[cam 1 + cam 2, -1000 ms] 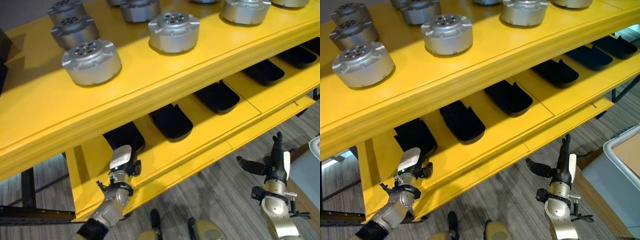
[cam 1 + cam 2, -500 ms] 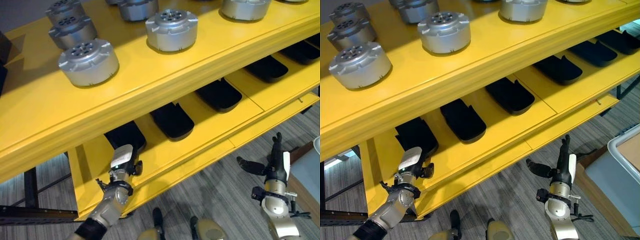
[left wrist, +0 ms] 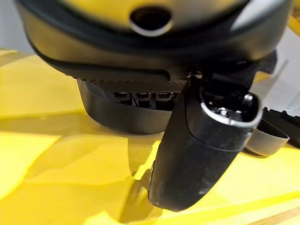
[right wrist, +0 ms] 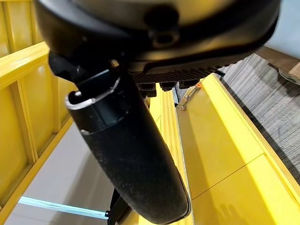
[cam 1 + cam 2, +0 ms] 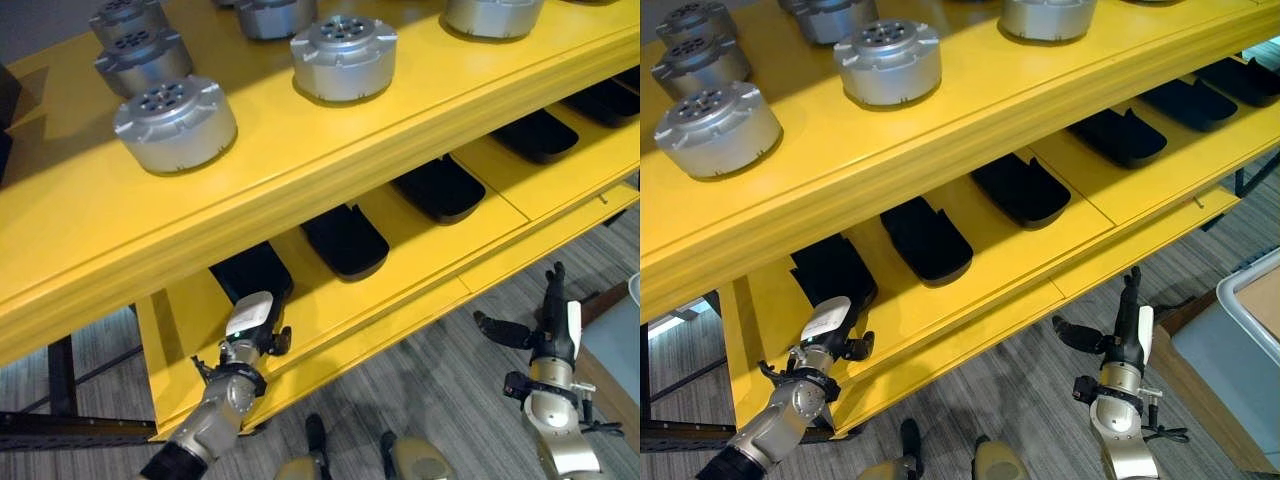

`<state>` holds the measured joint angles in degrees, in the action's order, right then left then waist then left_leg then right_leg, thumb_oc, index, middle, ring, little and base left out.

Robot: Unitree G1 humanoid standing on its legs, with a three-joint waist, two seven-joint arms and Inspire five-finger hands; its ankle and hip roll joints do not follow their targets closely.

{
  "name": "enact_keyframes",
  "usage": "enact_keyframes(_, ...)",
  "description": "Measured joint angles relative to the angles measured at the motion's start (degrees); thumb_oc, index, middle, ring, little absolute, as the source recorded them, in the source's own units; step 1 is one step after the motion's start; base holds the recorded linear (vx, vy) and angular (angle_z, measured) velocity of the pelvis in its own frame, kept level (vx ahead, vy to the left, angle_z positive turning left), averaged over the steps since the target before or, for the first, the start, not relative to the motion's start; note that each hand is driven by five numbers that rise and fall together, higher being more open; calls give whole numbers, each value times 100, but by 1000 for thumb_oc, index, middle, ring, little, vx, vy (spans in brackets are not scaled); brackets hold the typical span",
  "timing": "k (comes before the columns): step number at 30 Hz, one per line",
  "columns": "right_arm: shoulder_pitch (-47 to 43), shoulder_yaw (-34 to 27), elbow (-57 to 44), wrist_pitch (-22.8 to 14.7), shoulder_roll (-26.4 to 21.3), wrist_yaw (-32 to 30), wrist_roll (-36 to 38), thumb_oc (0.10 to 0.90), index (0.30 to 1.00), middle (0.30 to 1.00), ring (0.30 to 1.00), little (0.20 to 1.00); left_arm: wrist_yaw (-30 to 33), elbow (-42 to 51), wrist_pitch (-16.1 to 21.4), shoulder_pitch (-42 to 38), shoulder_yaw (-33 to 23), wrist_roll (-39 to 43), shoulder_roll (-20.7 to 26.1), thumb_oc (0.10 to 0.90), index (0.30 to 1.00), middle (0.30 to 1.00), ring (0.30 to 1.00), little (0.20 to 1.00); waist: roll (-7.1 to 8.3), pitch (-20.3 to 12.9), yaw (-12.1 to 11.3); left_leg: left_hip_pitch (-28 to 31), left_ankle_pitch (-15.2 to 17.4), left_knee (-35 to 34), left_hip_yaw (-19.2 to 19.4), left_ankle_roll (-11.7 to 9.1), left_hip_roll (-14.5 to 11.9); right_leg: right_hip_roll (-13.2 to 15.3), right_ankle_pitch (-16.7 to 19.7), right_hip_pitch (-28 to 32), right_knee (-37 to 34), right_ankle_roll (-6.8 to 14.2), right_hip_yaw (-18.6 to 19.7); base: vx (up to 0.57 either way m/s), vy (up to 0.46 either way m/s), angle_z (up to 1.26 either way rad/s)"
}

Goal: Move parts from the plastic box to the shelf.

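Both my hands are empty: left hand loosely uncurled beside the yellow metal shelf; right hand fingers straight, spread; I judge I should turn toward the grey plastic box squarely before reaching

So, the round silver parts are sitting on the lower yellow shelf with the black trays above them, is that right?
Not quite: the left eye view shows the round silver parts on the top yellow shelf, and the black trays on the lower shelf beneath them.
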<state>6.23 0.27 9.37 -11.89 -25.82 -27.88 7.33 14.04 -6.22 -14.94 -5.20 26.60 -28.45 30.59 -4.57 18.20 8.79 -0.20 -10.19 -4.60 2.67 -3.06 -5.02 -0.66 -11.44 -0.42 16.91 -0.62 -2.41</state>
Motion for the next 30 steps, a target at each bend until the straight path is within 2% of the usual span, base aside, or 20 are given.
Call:
enact_keyframes(5, 2, -73, 0, 1, -5, 0, 0, 900, 1000, 1000, 1000, 1000, -97, 2, 40, 13, -1, -2, 6, 900, 1000, 1000, 1000, 1000, -50, 26, -14, -18, 0, 0, -6, 0, 1, 2, 0, -13, 0, 0, -7, 0, 0, 0)
enact_keyframes(11, 8, -159, 0, 0, -39, -10, 0, 900, 1000, 1000, 1000, 1000, -105, 134, 126, 231, -195, 4, 6, 900, 1000, 1000, 1000, 1000, -50, 26, -51, -52, -3, 1, -11, -2, 1, 2, -1, -43, -4, 1, -15, 0, 0, 0)
enact_keyframes(30, 74, -159, -2, 0, -59, 1, -1, 900, 1000, 1000, 1000, 1000, -231, 275, 280, 414, -233, -1, 72, 900, 1000, 1000, 1000, 1000, -45, 29, -101, -80, -16, 1, -112, -14, 11, 20, -15, -30, -3, -9, -130, -1, -1, 1)
